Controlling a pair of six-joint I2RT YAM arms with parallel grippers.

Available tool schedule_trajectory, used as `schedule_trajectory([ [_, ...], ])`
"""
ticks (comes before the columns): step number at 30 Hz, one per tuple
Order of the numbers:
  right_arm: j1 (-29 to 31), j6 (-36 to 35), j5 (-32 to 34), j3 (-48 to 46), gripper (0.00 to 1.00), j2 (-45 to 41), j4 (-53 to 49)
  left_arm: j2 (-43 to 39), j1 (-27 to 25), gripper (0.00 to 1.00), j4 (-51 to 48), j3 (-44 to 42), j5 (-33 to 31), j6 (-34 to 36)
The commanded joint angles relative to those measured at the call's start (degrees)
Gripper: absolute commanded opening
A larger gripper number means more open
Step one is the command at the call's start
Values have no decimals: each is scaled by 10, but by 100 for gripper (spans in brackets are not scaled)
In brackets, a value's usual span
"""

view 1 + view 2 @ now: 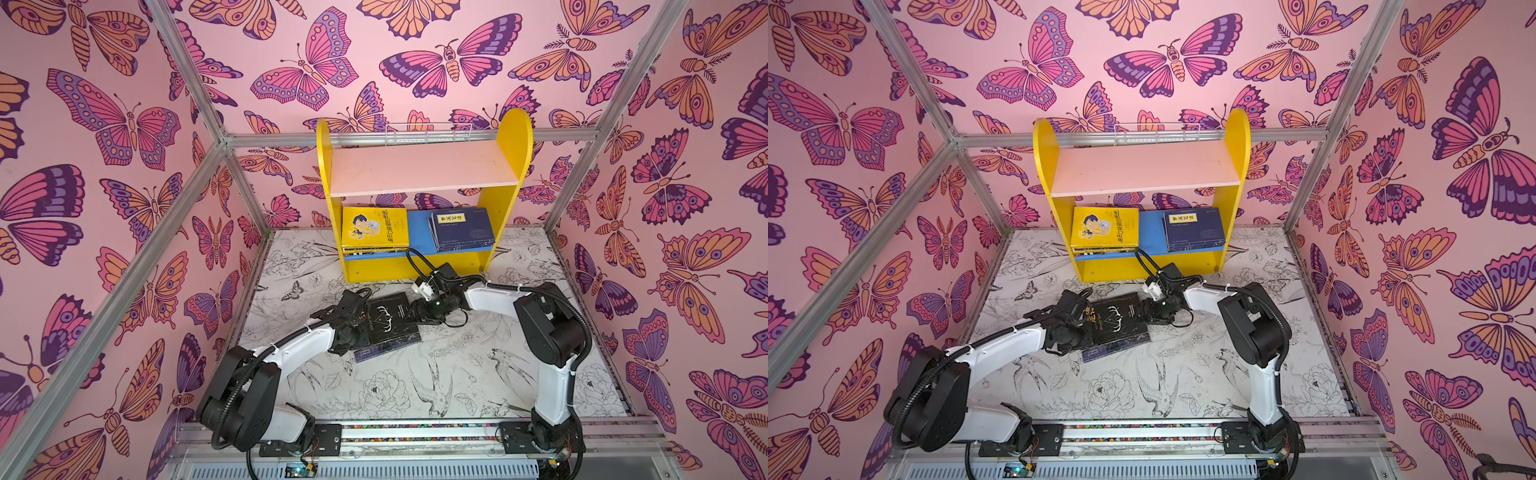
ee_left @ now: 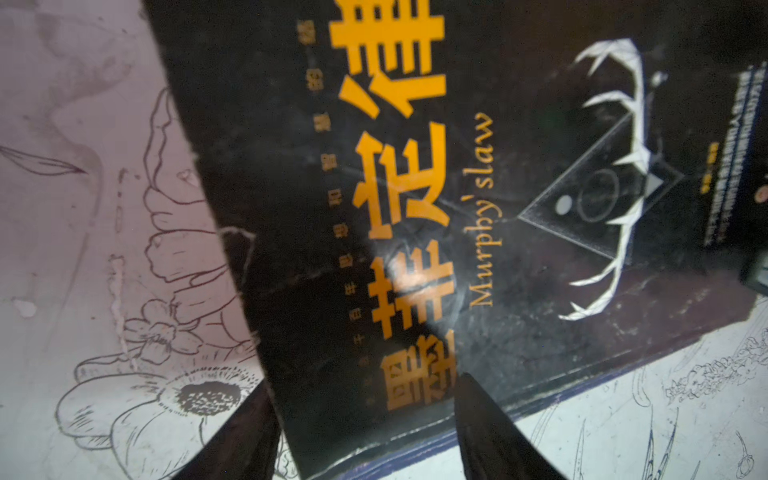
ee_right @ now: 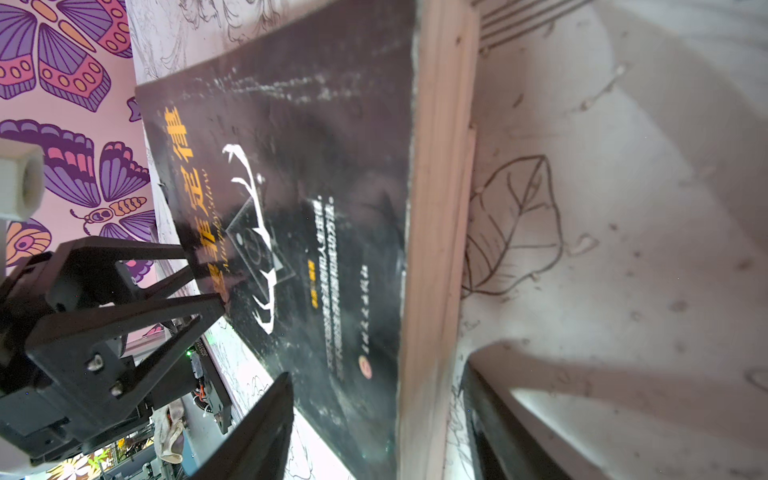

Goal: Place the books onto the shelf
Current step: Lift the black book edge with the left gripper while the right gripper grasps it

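Black book (image 1: 392,326) tops small stack, navy book (image 1: 365,354) beneath, flat on table (image 1: 415,386) just in front of shelf (image 1: 513,137). Left gripper (image 3: 208,278): jaws apart, tips at stack's spine edge, nothing clamped. Right gripper (image 1: 1145,312): jaws apart, straddling page edge, one finger (image 3: 266,424) over cover, other (image 3: 494,419) at table level; clamped or not, cannot tell. Shelf's lower board (image 1: 419,232): yellow books (image 1: 374,228) at one end, navy books (image 1: 461,228) at other.

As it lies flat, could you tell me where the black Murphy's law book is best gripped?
Probably the page edge of the black Murphy's law book, approached low from the right, pinching above and below the cover: lying flat, cover up, it offers only thin edges to pinch.
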Motion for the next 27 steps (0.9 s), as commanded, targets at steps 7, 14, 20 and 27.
schedule_trajectory([
  [7, -33, 2, -27, -50, 65, -35, 38, 12, -22, 65, 6, 21, 21, 15],
  [14, -37, 13, -38, -61, 65, -29, 57, -8, -24, 66, -8, 20, -17, -1],
  [20, -37, 11, -43, -57, 65, -23, 53, -25, -23, 66, -2, 24, -30, 13],
  [27, -39, 13, -43, -61, 65, -24, 57, 1, -24, 66, -2, 30, -30, 5],
])
